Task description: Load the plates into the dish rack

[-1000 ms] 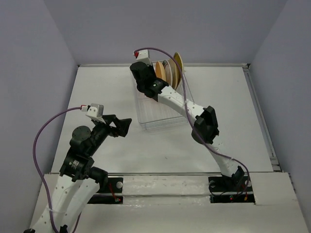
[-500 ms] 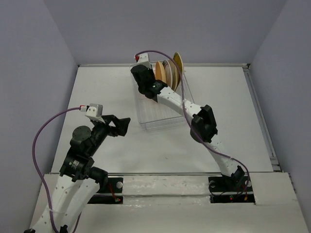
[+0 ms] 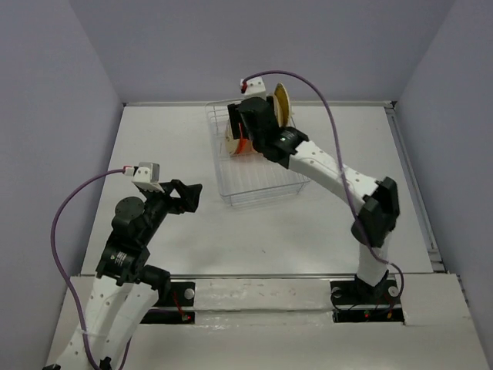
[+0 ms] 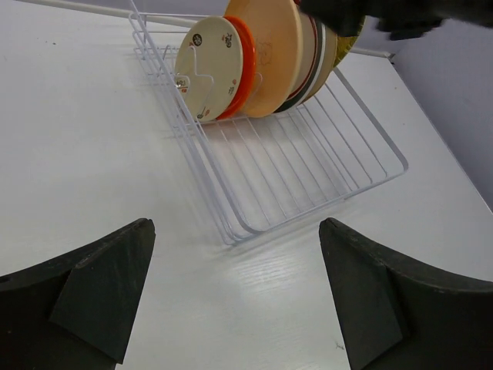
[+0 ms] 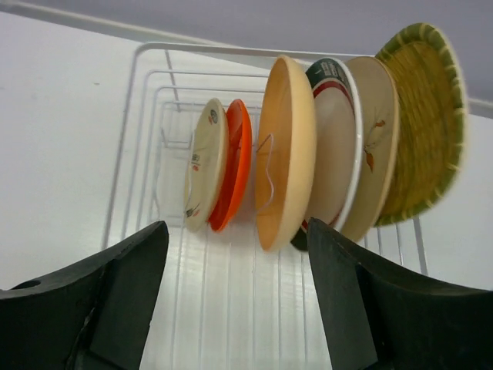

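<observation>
The white wire dish rack sits at the table's far middle. Several plates stand upright in it in a row: small beige, small orange, tan-yellow, white with teal rim, cream floral and ribbed yellow-green. My right gripper hovers over the rack in front of the plates, open and holding nothing. My left gripper is open and empty above the bare table, short of the rack's near left corner.
A raised white rail runs along the table's right side and grey walls close off the back and sides. The right arm's elbow stands over the table's right half.
My right gripper has opened and drawn back from the plates, and its arm has swung to the right. The rack has not shifted. The left arm has barely moved.
</observation>
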`<move>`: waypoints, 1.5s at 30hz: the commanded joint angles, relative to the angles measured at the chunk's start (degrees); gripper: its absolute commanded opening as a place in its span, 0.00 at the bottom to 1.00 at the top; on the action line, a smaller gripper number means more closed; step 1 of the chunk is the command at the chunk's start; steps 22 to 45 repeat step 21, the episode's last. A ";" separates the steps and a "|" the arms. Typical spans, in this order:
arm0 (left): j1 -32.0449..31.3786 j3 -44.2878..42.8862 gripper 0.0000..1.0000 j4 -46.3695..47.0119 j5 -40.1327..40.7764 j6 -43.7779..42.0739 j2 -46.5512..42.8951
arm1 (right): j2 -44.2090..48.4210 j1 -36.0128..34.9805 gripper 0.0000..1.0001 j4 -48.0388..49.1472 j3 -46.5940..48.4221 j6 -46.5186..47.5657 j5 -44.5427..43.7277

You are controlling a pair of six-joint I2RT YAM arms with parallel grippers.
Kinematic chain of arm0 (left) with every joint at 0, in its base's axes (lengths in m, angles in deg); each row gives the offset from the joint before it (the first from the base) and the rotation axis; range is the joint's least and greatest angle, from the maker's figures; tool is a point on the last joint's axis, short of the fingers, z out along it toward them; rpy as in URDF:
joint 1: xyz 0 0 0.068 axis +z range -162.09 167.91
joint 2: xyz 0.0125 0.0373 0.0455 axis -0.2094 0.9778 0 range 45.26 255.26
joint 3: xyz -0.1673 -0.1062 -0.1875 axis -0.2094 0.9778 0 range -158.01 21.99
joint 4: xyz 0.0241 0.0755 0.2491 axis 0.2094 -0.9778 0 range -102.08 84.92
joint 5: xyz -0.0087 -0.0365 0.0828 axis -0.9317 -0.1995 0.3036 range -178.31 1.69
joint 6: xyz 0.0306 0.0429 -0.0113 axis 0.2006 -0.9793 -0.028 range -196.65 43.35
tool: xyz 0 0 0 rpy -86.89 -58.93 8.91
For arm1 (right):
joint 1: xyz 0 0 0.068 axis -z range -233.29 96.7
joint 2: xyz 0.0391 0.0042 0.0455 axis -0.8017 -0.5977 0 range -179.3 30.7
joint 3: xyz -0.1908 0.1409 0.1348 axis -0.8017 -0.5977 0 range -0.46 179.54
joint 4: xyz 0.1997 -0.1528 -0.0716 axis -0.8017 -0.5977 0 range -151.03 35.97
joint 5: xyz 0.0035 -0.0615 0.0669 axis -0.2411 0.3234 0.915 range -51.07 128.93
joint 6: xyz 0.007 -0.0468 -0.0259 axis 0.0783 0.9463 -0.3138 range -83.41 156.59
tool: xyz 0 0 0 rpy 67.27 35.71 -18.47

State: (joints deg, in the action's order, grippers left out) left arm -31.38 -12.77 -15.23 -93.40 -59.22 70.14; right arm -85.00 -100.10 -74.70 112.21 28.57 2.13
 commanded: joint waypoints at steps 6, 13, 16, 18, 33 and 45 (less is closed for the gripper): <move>1.18 -0.39 0.99 2.59 1.13 -0.73 -3.00 | 44.91 -0.04 0.99 12.32 -41.52 -7.36 12.55; 1.27 -1.44 0.99 5.49 0.16 -1.17 -3.62 | 73.49 -0.04 1.00 9.95 -65.44 -12.81 5.26; 1.27 -2.68 0.99 8.21 -1.42 -1.52 -1.86 | 80.88 -0.04 1.00 10.20 -73.08 -14.40 -0.99; 1.27 -2.68 0.99 9.71 -1.77 -1.52 0.95 | 82.30 -0.04 1.00 10.21 -75.21 -16.33 -1.18; 1.27 -2.42 0.99 11.54 -3.87 -0.03 4.99 | 82.04 -0.04 1.00 10.21 -76.36 -18.62 2.42; 1.27 -2.42 0.99 11.54 -3.87 -0.03 4.99 | 82.04 -0.04 1.00 10.21 -76.36 -18.62 2.42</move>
